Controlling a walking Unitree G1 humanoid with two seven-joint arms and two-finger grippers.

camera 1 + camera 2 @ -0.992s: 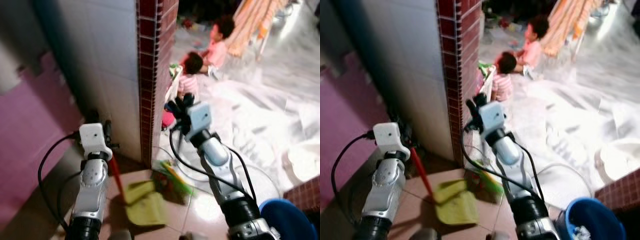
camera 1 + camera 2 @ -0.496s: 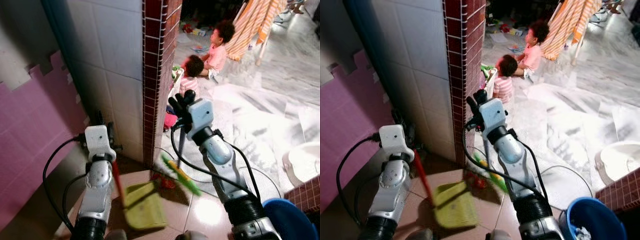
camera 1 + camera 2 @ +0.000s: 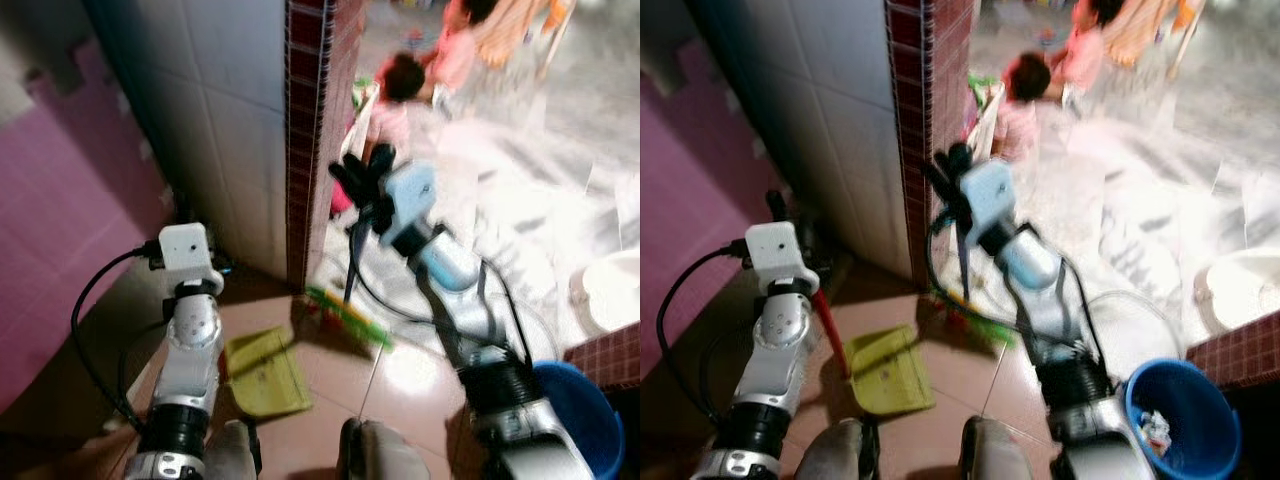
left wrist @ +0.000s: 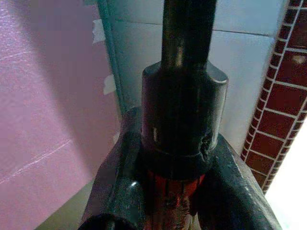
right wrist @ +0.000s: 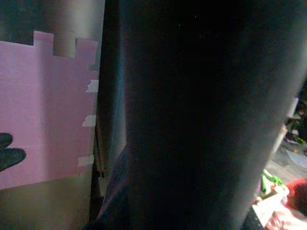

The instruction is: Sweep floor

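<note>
Fingers first: your left gripper [image 4: 168,211] was clenched around the red handle of the dustpan [image 3: 890,368], and the wrist view showed both black fingers [image 4: 120,191] hugging the shaft right under its black cap. That yellow-green dustpan sat flat on the tan floor tiles [image 3: 950,420] just in front of the robot's feet [image 3: 985,455]. Your right gripper [image 3: 362,190] was clamped on the dark handle of the broom [image 3: 348,318], holding it up near the wall corner, with the green bristle head down on the floor just right of the dustpan, close but I couldn't tell if they touched.

What was in your way: a red-brick tiled wall edge [image 3: 310,130] stood right between the two arms, with white wall tiles [image 3: 840,90] to its left and pink foam matting [image 3: 70,230] further left. A blue bucket [image 3: 1185,420] with some scraps inside sat by your right elbow, next to a low brick ledge [image 3: 1240,350]. Black cables looped off both wrists. Beyond the corner, two people [image 3: 1025,90] were sitting on the shiny pale floor, well apart from the broom, with an orange striped cloth [image 3: 510,30] hanging behind them.

No readable labels or writing anywhere; the frames were pretty blurry.
</note>
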